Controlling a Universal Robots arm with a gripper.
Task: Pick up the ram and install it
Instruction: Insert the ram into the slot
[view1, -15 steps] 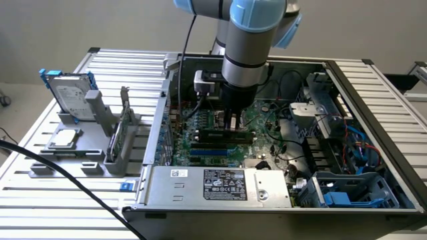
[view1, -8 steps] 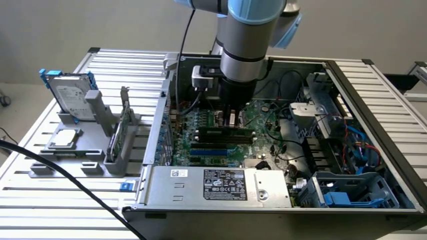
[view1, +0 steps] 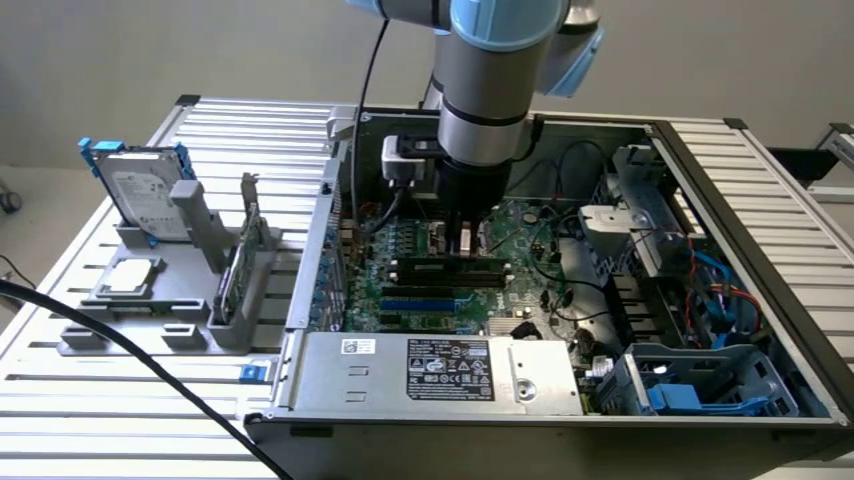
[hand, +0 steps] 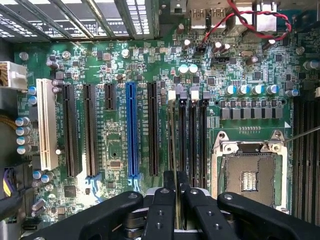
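Claw (hand: 176, 192) clenched on your slim dark-green ram stick (hand: 176, 150) — light, stiff, fragile — gripped at its top edge mid-length.

Claw (hand: 176, 192) pinching ram (hand: 174, 130) edge-on over motherboard (hand: 115, 150) slots.

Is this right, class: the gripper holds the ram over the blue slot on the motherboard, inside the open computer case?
Not quite. The wrist view shows the gripper holding the ram over the black memory slots beside the processor socket, not over the blue slot. The rest stands: it is above the motherboard inside the open case.
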